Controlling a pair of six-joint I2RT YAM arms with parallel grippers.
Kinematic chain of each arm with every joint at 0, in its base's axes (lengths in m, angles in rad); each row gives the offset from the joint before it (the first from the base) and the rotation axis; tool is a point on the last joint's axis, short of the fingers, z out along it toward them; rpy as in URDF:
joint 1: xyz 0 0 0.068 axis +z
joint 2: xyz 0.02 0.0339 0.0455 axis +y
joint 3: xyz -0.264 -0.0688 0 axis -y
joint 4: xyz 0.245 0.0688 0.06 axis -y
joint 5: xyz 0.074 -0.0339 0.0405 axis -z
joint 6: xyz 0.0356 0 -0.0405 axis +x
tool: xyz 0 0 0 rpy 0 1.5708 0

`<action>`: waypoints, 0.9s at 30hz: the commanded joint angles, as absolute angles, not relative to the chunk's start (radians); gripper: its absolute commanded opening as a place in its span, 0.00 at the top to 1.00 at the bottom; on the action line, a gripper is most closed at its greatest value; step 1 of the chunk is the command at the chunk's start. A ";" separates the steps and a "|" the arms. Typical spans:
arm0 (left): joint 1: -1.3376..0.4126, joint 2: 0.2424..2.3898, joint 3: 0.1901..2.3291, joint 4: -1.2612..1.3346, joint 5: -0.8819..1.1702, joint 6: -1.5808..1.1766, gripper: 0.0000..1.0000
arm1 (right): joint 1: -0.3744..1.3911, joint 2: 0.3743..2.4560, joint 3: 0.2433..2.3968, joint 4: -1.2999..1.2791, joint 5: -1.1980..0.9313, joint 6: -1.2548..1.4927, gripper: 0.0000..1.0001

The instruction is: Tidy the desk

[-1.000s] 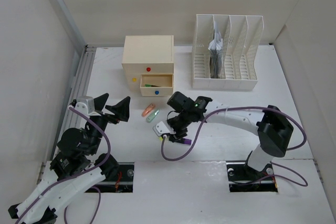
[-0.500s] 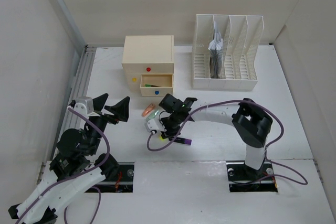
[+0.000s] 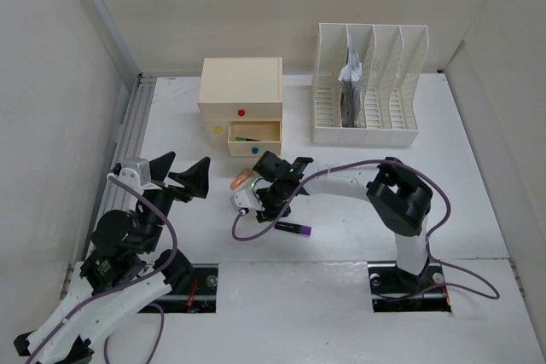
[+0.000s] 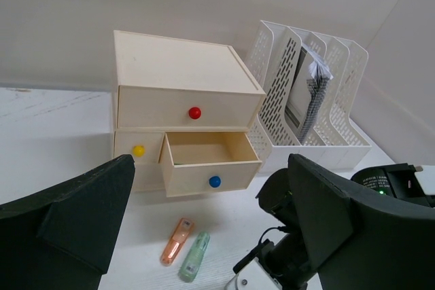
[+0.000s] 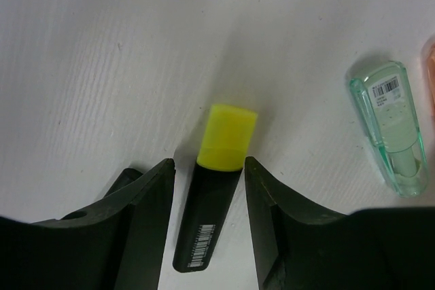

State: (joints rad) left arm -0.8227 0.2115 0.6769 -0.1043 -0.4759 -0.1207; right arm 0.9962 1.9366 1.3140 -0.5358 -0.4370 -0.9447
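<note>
The desk point(image 3: 341, 172) is a white tabletop. My right gripper point(image 3: 256, 196) is down on it, left of centre. In the right wrist view the gripper point(image 5: 207, 168) is open, its fingers on either side of a black highlighter with a yellow cap point(image 5: 216, 195) that lies flat on the desk, with thin gaps on both sides. A green correction tape point(image 5: 391, 130) lies just right of the fingers. An orange one point(image 3: 241, 179) lies beside it. My left gripper point(image 3: 181, 178) is open and empty, raised at the left.
A purple marker point(image 3: 294, 228) lies just in front and to the right of the right gripper. The cream drawer box point(image 3: 241, 91) has its lower drawer point(image 4: 207, 157) open. The white file rack point(image 3: 367, 83) holds papers at the back right. A grey rail point(image 3: 128, 138) runs along the left edge.
My right arm has swung left, away from the purple marker, and lowered its gripper beside the orange and green items. The left arm has barely moved.
</note>
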 commanded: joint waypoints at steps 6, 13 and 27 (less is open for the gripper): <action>-0.819 0.196 0.670 -0.061 -0.476 -0.123 0.06 | 0.996 1.921 1.333 -0.529 -0.437 -0.933 0.49; -0.819 0.196 0.670 -0.061 -0.476 -0.123 0.06 | 0.996 1.940 1.333 -0.511 -0.426 -0.923 0.71; -0.819 0.196 0.661 -0.061 -0.476 -0.123 0.06 | 0.996 1.853 1.446 -0.574 -0.327 -0.925 0.85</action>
State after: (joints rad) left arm -0.8227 0.2108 0.6735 -0.1017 -0.4759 -0.1207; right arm 0.9962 1.9366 1.3525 -0.5621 -0.3656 -0.9226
